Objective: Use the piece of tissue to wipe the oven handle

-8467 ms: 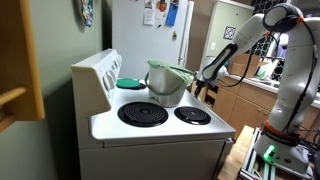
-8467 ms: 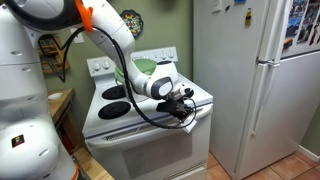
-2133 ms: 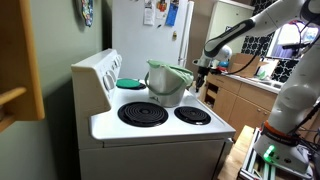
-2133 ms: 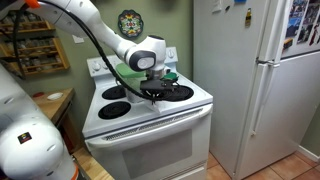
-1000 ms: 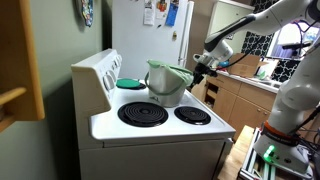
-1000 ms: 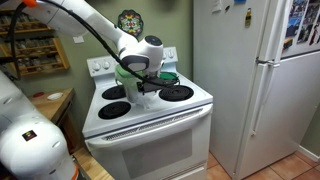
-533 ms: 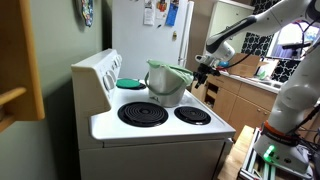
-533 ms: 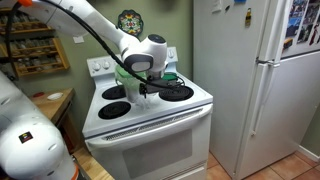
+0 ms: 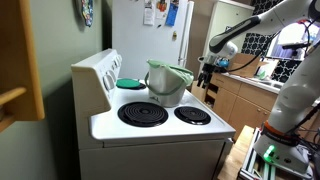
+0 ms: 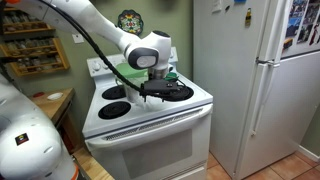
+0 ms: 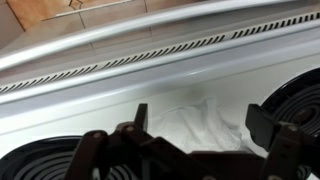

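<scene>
In the wrist view the crumpled white piece of tissue [image 11: 190,122] lies on the white cooktop between two burners. My gripper [image 11: 198,112] hangs just above it, open, one dark finger on each side and neither touching it. The oven handle [image 11: 150,35] runs as a silver bar beyond the cooktop's front edge. In both exterior views the gripper [image 10: 150,92] [image 9: 207,78] hovers over the stove's burners, pointing down. The oven handle [image 10: 155,130] crosses the top of the oven door. The tissue is hidden in the first exterior view.
A grey pot [image 9: 168,82] with a green cloth stands between the burners, beside a teal plate [image 9: 130,83]. Black coil burners [image 11: 295,100] flank the tissue. A white fridge [image 10: 255,80] stands close beside the stove. Wooden cabinets [image 9: 240,100] stand past the stove.
The jaws have opened wide over the last second. The wrist has shifted away from the stove's front and risen. The tissue now lies free on the cooktop.
</scene>
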Controlling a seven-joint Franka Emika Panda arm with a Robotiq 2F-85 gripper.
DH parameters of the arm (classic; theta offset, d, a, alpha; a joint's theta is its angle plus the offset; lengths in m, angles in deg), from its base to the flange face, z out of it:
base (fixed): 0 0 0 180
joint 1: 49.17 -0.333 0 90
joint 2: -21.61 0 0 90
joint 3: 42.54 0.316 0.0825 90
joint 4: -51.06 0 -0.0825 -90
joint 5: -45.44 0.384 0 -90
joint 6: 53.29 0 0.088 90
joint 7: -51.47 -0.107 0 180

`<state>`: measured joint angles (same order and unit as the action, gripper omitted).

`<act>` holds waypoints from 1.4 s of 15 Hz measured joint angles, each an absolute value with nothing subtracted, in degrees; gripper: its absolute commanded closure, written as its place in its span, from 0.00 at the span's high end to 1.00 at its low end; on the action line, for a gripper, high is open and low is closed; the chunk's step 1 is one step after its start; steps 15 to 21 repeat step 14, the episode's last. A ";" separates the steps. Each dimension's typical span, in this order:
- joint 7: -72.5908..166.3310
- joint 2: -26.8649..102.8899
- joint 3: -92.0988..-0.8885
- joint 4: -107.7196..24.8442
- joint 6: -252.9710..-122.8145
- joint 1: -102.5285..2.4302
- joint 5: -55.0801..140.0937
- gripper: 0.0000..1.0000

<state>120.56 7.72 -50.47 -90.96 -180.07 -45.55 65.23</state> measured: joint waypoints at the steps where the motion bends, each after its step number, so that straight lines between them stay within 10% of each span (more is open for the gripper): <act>1: 117.44 7.44 -50.49 -90.33 -177.95 -45.24 63.92 1.00; 21: 103.01 5.55 -52.05 -84.78 -169.78 -44.72 60.94 1.00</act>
